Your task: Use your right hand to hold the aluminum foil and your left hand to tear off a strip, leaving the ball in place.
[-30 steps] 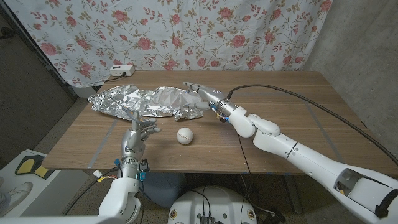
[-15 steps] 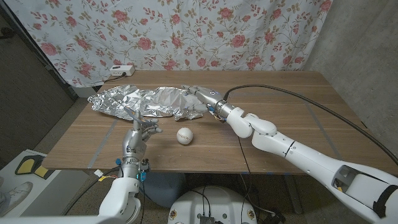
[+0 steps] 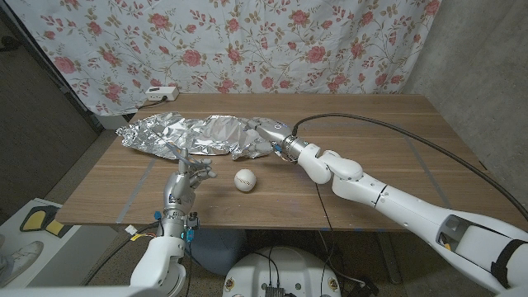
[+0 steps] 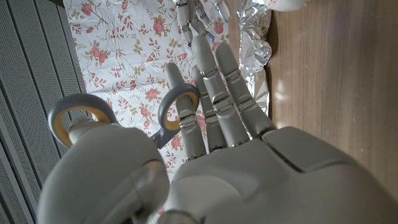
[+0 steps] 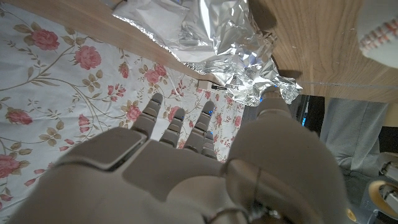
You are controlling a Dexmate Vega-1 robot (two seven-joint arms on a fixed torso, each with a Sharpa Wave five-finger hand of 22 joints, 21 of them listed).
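Right hand [image 3: 268, 132] open at the near-right end of the crinkled silver aluminium foil sheet [image 3: 186, 134], fingers spread over it; not gripping it; whether pressing it or not, cannot tell. Just nearer the robot from that hand, apart from the foil, the white red-stitched ball [image 3: 244, 180]. Left hand [image 3: 183, 171] holding grey-and-orange scissors, fingers apart and reaching up, close beside the foil's near edge on the brown wooden table [image 3: 371, 157], left of the ball.

It looked like a makeshift lab: a floral sheet [image 3: 247, 49] hung as backdrop behind a wooden table [image 3: 396, 157], cables [image 3: 371, 120] trailing across it
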